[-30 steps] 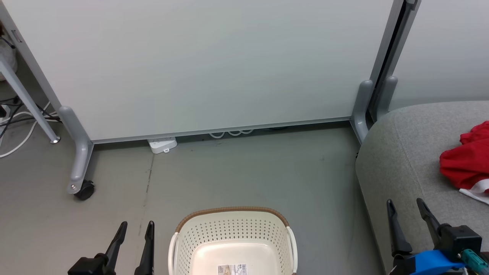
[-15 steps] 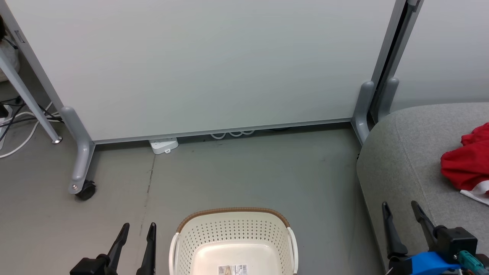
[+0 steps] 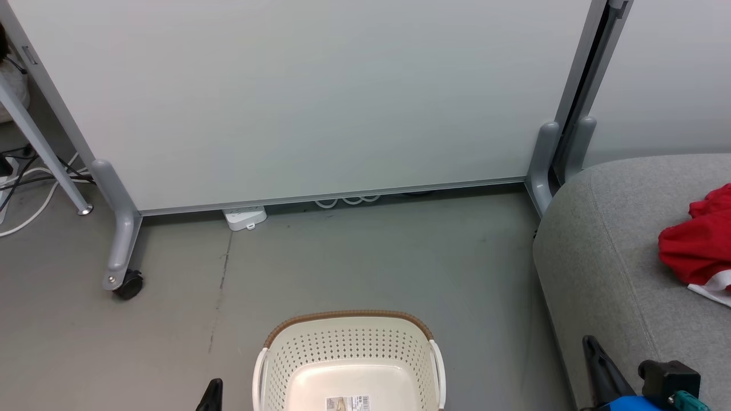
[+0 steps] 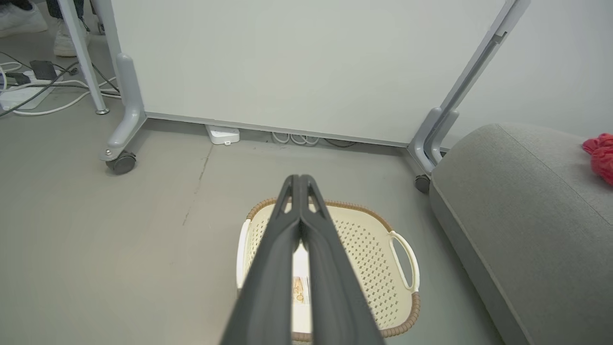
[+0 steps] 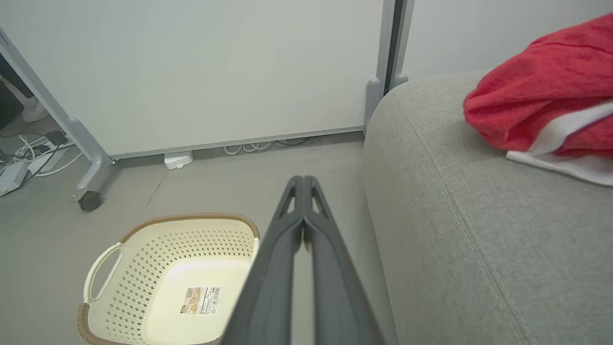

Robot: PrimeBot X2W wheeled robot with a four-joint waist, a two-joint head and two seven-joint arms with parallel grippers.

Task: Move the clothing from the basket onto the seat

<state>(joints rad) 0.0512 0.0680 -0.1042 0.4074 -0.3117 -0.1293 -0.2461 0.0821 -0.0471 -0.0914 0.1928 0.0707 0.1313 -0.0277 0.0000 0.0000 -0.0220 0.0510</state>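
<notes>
Red-and-white clothing (image 3: 694,251) is seen heaped on the grey seat (image 3: 605,262), well in from its rounded corner, the basket (image 3: 348,342) set on the floor alongside — left gripper (image 4: 300,179) and right gripper (image 5: 302,179) are pressed closed, empty.

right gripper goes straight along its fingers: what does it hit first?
The right gripper likely meets the white partition first, passing over the gap between basket and seat; depth is unclear.
</notes>
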